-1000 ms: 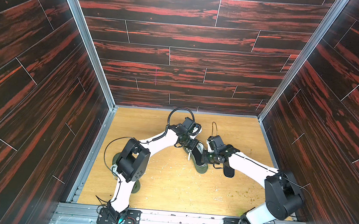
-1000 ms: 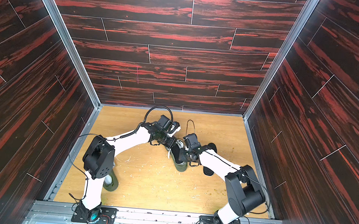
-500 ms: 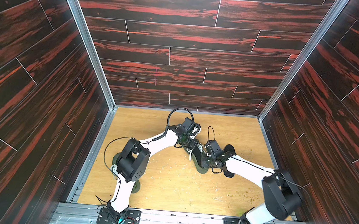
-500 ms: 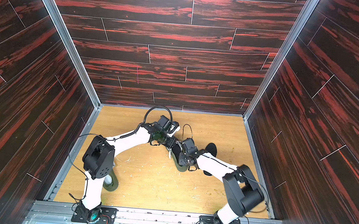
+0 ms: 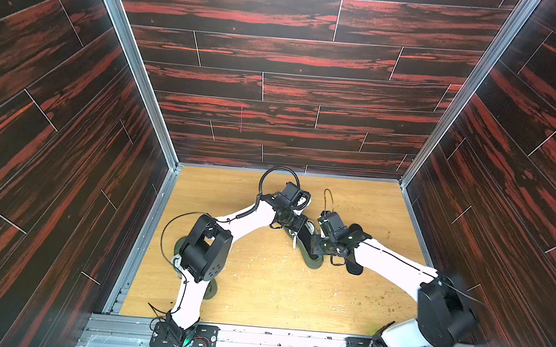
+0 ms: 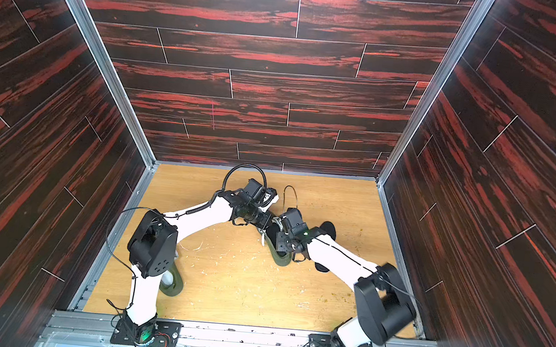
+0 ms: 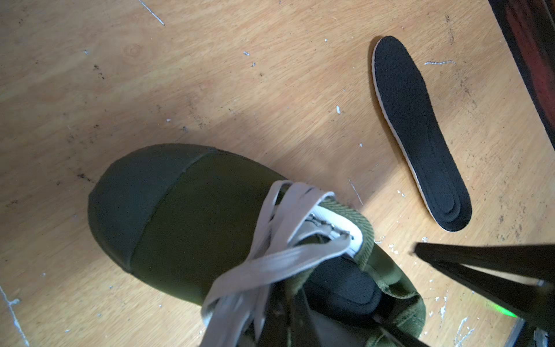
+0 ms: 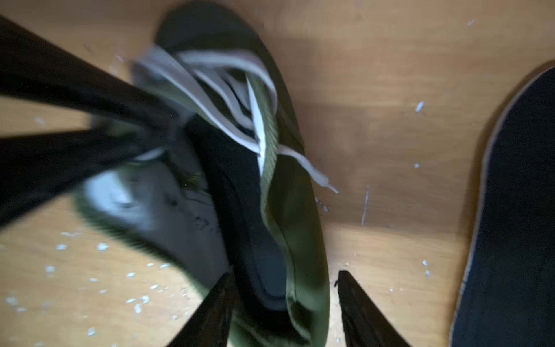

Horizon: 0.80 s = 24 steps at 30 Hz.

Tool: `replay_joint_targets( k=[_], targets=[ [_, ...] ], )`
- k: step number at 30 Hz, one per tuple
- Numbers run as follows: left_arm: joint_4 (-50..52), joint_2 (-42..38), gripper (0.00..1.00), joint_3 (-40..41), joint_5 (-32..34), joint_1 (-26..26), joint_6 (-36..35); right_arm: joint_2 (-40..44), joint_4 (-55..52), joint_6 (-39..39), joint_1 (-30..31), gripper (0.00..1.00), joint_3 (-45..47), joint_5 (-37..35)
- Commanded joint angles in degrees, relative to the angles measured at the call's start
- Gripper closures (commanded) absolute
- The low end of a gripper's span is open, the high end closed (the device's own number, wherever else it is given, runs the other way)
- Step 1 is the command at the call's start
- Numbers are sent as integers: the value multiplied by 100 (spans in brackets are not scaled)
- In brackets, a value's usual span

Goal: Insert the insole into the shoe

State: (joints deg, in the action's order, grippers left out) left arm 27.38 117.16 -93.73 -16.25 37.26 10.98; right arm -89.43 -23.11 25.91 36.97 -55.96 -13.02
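Where the insole (image 7: 420, 135) lies, tabletop (image 7: 270, 75) separates it from the shoe (image 7: 180, 216).

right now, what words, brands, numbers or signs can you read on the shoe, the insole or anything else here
No text can be read anywhere.
Dark marks on the pale lining inside the green shoe: too blurred to read.
Loose black insole: stitched lines only, no print visible.

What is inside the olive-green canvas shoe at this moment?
A black insole lies inside the olive-green canvas shoe, its heel end showing through the opening. Its front runs under the white laces and toe, hidden, so full seating cannot be judged.
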Motion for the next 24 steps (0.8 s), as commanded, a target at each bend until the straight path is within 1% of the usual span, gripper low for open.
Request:
replay_joint_targets(
  k=[1,5,7,12,17,19,22,24],
  targets=[
    [5,-429,100,-67,-39,-19,18,-417,-98,-50,23,41,-114,-80],
    [-29,-508,100,-16,-3,-18,20,-889,-116,156,9,42,-116,-507],
    [-60,-551,100,11,105,-22,24,-959,-215,160,9,44,-43,-494],
    [-83,-521,100,0,207,-23,-8,-387,-315,201,27,48,393,-148],
    [4,-345,100,-187,25,-21,-64,107,-176,292,25,49,504,44],
    [59,-294,100,-257,-155,-17,-122,8,-37,230,21,47,445,27],
    [244,-178,100,-385,-441,15,-267,-391,136,60,-2,44,199,-54],
    [333,-141,100,-409,-437,42,-331,-586,334,36,-57,44,68,-57]
  ],
)
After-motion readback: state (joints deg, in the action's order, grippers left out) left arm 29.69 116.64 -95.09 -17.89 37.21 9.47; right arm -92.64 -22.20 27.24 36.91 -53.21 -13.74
